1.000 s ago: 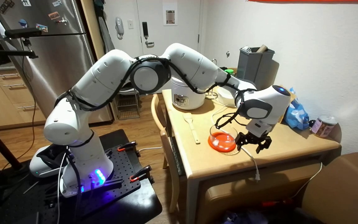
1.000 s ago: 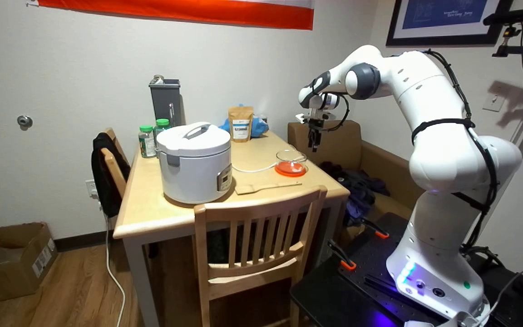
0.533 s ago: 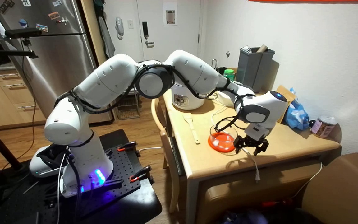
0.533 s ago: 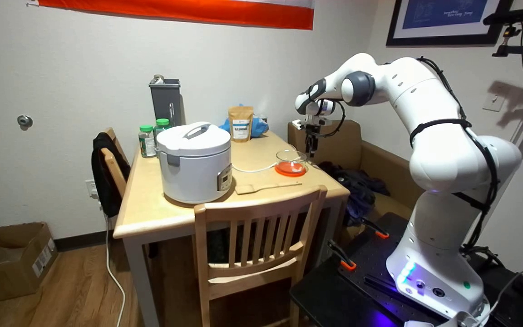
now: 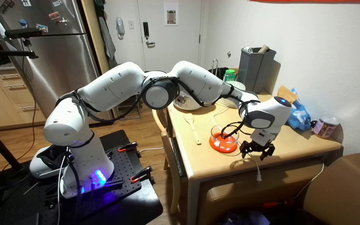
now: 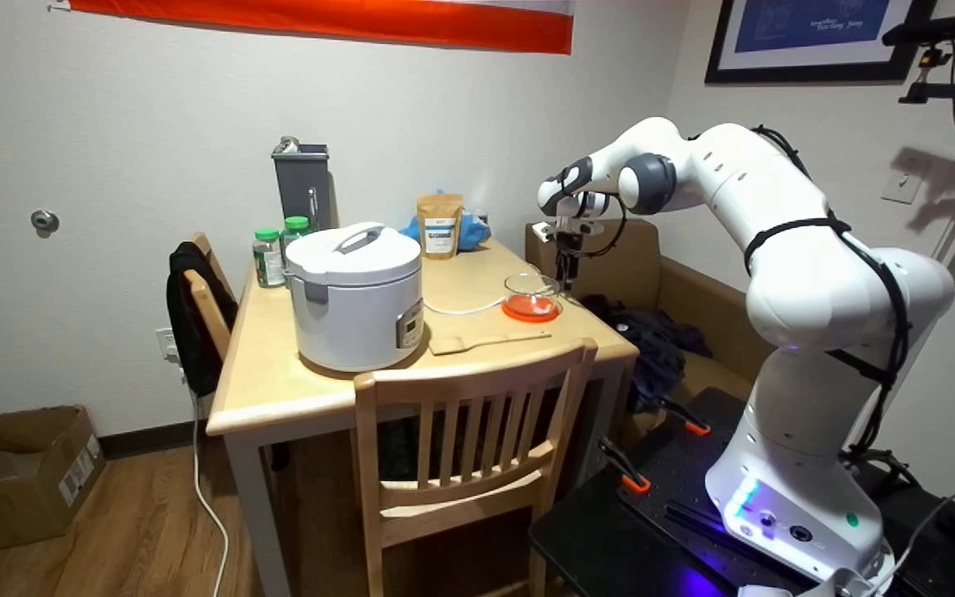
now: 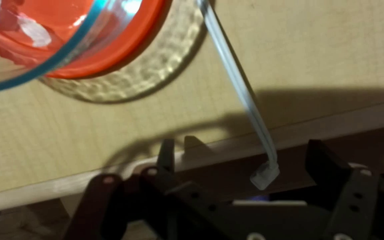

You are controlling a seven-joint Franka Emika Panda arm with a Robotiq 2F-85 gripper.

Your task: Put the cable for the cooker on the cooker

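- White cooker standing upright on the bench
- Wooden spatula near it
- Pale cable between cooker and glass bowl
- Pincer hanging near the bowl

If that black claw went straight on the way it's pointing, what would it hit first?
Most likely the table's edge beneath the gripper; depth is hard to judge. In the wrist view the white cable runs between its open jaws, so they would probably pass either side of it.
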